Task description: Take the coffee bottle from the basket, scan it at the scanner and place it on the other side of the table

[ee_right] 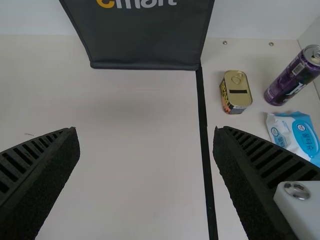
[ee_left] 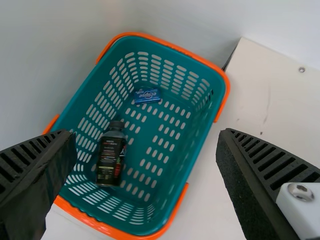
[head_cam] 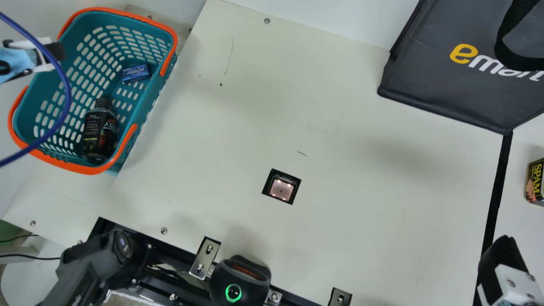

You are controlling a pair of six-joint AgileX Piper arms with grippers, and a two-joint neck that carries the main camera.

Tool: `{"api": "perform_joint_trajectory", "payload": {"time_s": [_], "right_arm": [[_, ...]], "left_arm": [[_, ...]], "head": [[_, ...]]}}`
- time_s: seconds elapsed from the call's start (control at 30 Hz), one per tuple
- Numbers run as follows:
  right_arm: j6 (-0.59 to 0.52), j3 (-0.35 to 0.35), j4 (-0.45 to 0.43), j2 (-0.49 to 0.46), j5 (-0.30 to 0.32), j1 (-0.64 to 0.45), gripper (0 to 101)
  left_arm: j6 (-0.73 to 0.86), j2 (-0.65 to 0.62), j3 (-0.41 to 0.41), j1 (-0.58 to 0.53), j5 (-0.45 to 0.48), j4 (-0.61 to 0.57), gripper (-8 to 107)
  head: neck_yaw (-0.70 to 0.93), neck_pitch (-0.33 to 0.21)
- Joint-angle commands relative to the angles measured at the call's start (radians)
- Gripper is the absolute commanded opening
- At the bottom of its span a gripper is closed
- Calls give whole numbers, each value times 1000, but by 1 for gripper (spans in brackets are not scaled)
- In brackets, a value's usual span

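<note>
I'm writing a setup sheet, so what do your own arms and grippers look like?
My left gripper and right gripper both have black, ribbed fingers and a white part with a silver screw. In the main view, the left one also shows a light-blue section, and a blue cable loops in front of it.

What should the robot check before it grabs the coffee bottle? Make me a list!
1. Coffee bottle in the basket: ok.
2. Left gripper open: ok, its fingers are wide apart.
3. Left gripper down around the bottle: not ok, the bottle isn't between its fingers.
4. Blue pack not touching the bottle: ok, there's a gap.
5. Scanner lit: ok, little lights glow.
6. Where the bottle's barcode is: cannot tell.
</note>
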Motion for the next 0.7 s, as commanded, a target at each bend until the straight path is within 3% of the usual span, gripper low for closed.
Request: {"api": "perform_joint_trajectory", "payload": {"time_s": [0.0, 0.27, 0.67], "right_arm": [[0, 0, 0, 0, 0, 0, 95], [0, 0, 0, 0, 0, 0, 95], [0, 0, 0, 0, -1, 0, 95]], "left_arm": [[204, 83, -20, 111, 10, -49, 90], [377, 248, -81, 185, 14, -75, 90], [402, 396, -73, 117, -33, -40, 90]], "head": [[2, -29], [2, -29], [2, -29]]}}
